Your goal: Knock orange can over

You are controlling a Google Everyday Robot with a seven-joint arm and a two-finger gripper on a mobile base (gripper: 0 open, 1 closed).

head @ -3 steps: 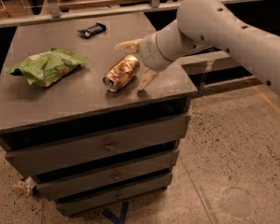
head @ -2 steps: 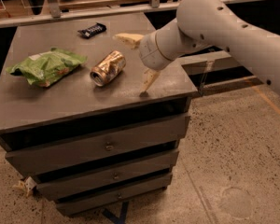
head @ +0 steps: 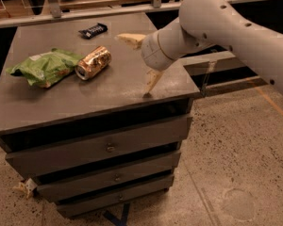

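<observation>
- Orange can (head: 93, 62): lying on its side on the left-centre of the cabinet top (head: 108, 91). Long axis runs diagonally, from near-left to far-right. The round end faces near-left, toward the green chip bag (head: 42, 68). It looks to be touching the bag's edge, though the contact itself is hard to make out.
- Gripper (head: 132, 66): right of the can and apart from it, above the right half of the top. The two tan fingers (head: 130, 39) are spread wide with nothing between them (one points left, the other slants down to the top near its front edge).
- Arm (head: 226, 22): pale grey, enters from the upper right.
- Surface: dark grey and matte, with a small black wrapper (head: 93, 29) near the back edge.
- Below: three drawers (head: 108, 147) with small knobs.
- Room: speckled concrete floor (head: 236, 173) and a metal rail (head: 108, 11) behind the cabinet.
</observation>
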